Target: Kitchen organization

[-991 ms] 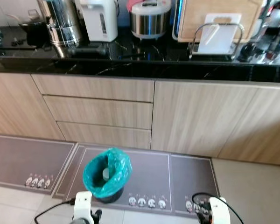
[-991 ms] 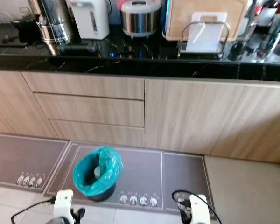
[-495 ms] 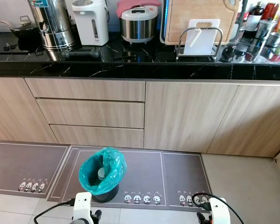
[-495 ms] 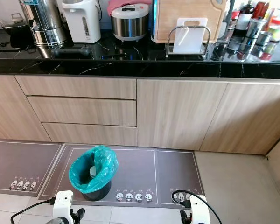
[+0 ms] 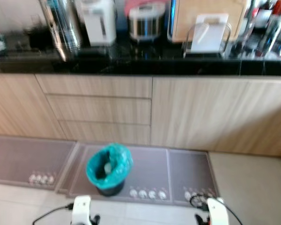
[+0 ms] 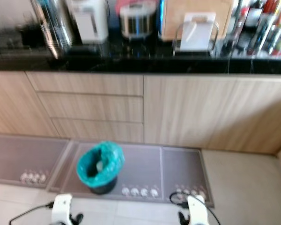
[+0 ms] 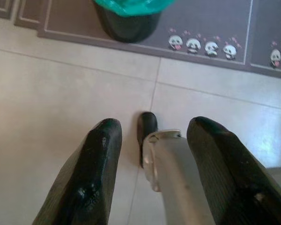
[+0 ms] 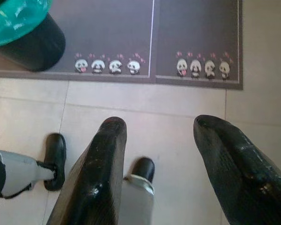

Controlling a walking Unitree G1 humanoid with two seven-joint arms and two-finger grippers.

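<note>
A black bin lined with a teal bag stands on a grey floor mat in front of the wooden drawers. Something pale lies inside it. On the black counter stand a steel urn, a white water boiler, a rice cooker and a white board in a rack. Both arms hang low over the tiled floor. My left gripper is open and holds nothing. My right gripper is open too. The bin stands ahead of both.
Bottles crowd the counter's right end, beside a wooden cutting board. Closed cabinet doors sit right of the drawers. A second mat lies to the left. My own feet stand on pale tiles.
The whole picture has shifted slightly and turned blurry, so the camera is moving. The bin and the counter things keep their places, but both hanging arms have moved a little.
</note>
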